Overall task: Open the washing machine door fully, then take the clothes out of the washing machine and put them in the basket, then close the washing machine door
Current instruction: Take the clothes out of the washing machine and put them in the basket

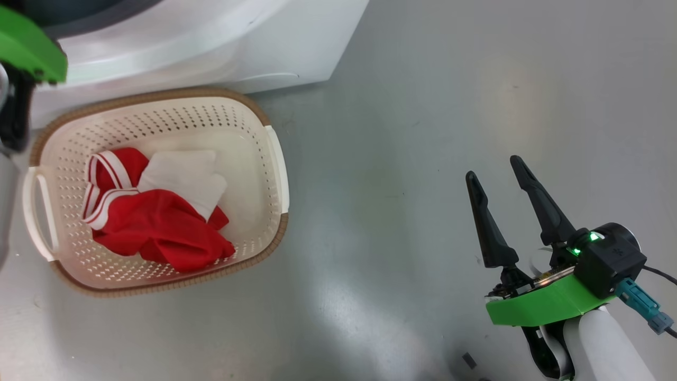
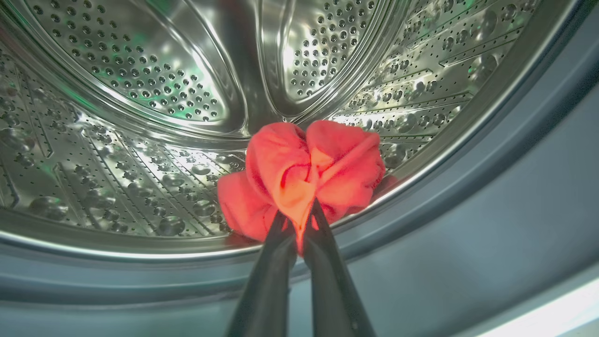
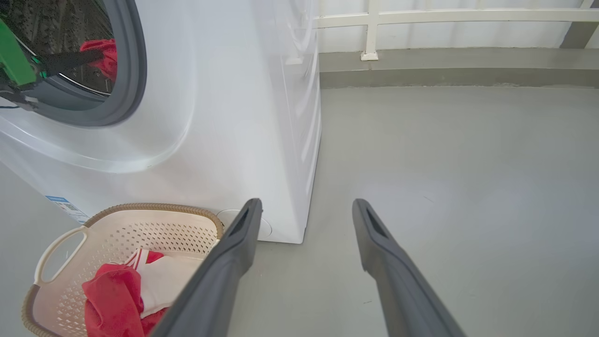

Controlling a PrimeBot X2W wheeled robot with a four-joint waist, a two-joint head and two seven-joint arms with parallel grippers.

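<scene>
Fabric first: red garment (image 2: 299,164), bunched into a soft knot, pinched between the two dark fingers (image 2: 266,281) of the left hand (image 2: 299,213), jaws drawn nearly together on a fold of it. Low in the perforated steel drum (image 2: 140,93), close to the front lip, just inside the grey rubber ring (image 2: 468,196) of the washing machine (image 3: 234,117). Same grip in the right wrist view, through the round opening: dark finger ends on red cloth, inside the drum. Green cover (image 1: 26,42) of that arm at the upper left of the head view, over the machine's white front.

Well apart from all that, the right hand (image 1: 493,168), above bare grey floor (image 1: 396,132), fingers spread wide and pointing up the head view.

On the floor just before the machine, the basket (image 1: 158,98), cream with a brown rim; touching the machine's base or only near it, cannot tell. Inside, more clothes (image 1: 158,227): heaped red cloth, a white piece on top, a red-and-white striped band at one side. Small blue label (image 3: 65,206) low on the machine's front, behind the basket's handle. White railing (image 3: 421,16) along the far wall
</scene>
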